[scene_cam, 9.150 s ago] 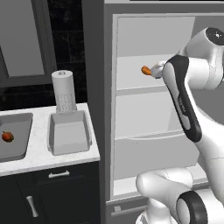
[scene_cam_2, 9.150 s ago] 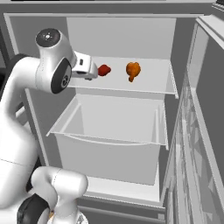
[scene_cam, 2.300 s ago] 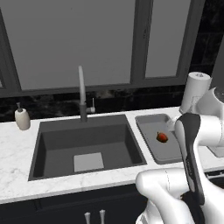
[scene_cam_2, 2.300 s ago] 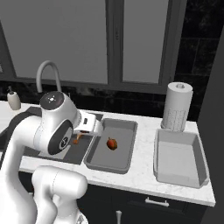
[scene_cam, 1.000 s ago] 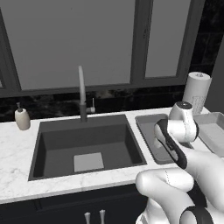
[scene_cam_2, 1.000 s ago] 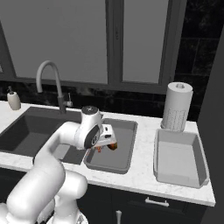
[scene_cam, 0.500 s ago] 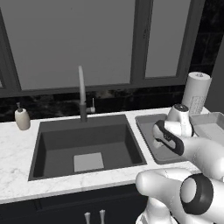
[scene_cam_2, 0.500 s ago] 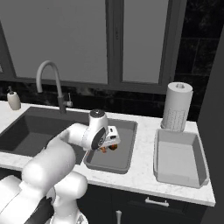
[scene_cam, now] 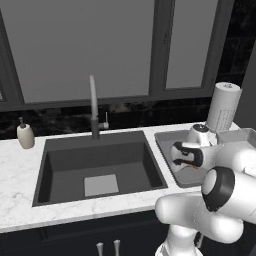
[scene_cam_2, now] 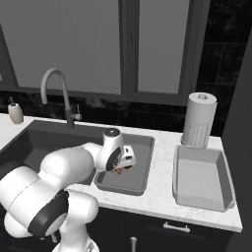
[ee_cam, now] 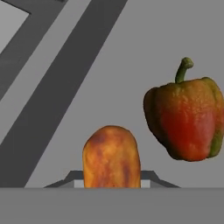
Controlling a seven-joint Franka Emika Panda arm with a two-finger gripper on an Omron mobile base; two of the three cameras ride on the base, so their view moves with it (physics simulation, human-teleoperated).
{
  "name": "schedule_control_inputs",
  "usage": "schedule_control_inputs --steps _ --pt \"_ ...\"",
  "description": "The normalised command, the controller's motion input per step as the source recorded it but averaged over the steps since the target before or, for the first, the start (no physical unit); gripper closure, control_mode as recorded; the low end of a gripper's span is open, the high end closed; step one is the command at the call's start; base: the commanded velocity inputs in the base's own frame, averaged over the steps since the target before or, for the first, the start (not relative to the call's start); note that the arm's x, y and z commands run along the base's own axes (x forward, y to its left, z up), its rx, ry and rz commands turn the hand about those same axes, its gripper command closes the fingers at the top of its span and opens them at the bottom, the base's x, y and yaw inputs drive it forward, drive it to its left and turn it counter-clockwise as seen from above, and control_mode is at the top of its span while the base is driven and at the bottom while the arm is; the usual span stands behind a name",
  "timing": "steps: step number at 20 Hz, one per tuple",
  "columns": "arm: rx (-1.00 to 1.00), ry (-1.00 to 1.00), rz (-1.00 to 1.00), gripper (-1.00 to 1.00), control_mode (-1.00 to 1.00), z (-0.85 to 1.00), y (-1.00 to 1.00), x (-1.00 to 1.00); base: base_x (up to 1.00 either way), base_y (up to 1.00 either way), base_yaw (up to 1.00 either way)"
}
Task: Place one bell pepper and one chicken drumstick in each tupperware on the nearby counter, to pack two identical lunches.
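Robot arm (scene_cam_2: 59,182), rendered: smooth, glossy white shells of rounded, bulbous form, joined by dark grey to black rings at the joints. A large round pale cap with a black rim marks one joint (scene_cam: 218,187) in the left base view; a similar dark ring sits at the lowest joint (scene_cam_2: 47,214) in the right base view. The wrist link (scene_cam_2: 112,147) is a short white cylinder with a grey disc end cap. The hand body (scene_cam: 186,155) is white with black trim. No cables, screws or lettering are discernible.
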Motion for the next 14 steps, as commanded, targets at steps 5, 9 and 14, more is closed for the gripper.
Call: schedule_control_inputs --steps 5,9,14 --pt "0.0 0.01 0.0 1.0 -1.0 -0.2 0.0 0.12 0.0 0.0 0.0" --pt "0.0 0.07 0.0 1.0 -1.0 -0.11 0.0 0.15 0.0 0.0 0.0" --pt "0.0 0.0 0.0 -1.0 -1.0 -0.11 0.0 0.01 0.0 0.0 0.0"
